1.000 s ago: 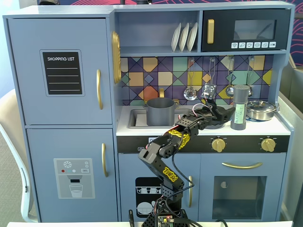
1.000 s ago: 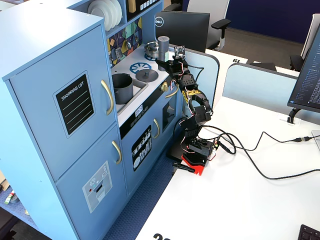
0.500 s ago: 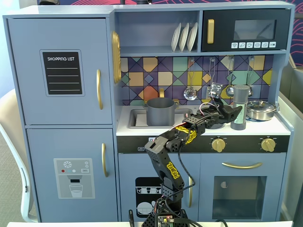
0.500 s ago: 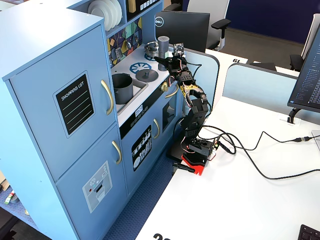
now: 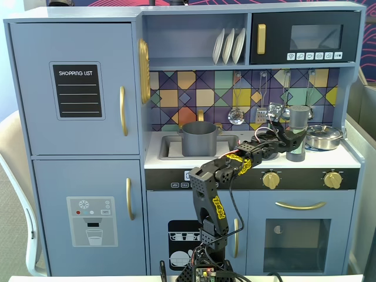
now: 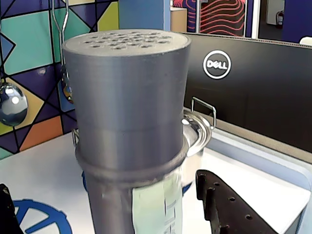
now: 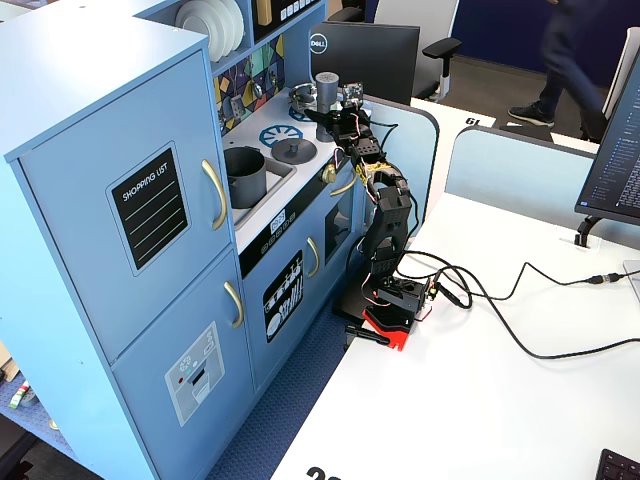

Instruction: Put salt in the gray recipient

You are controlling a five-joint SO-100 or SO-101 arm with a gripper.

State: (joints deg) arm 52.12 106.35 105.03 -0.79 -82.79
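**A:** Jaws look apart, straddling the lower body of the salt shaker [image 6: 129, 126]. Wrist view shows one black finger [image 6: 229, 207] at 4 o'clock of the shaker with a gap to its wall, the other just a sliver at the frame's 8 o'clock corner. Not clamped, as far as I can tell.

**B:** Where does the shaker sit?

**A:** Upright on the toy kitchen's counter [image 5: 229, 158], right end by the stove. In a fixed view the gripper [image 5: 292, 143] is right at the shaker [image 5: 298, 132].

**B:** Handling?

**A:** My read: rigid printed plastic, light, hollow. Layer lines should give some bite, so not very slippery. It's tall and narrow, so it could tip if nudged off-centre. Perforated cap up top, wider than the body, ridge at the joint.

**B:** Grip point?

**A:** Body below the ridge, centred, squeezing across the diameter. Avoid the paper label [image 6: 156, 204] if possible; it may slide. The ridge acts as a stop if it slips.

**B:** Surroundings?

**A:** Steel pan [image 5: 323, 137] at 3 o'clock of the shaker, close behind it in the wrist view. Gray pot [image 5: 198, 138] sits in the sink at 9 o'clock, well apart; that's the target. Ladle [image 5: 236, 116] hangs on the backsplash at 10 o'clock.

**B:** Risk?

**A:** Clipping the pan, or toppling the shaker on closure.
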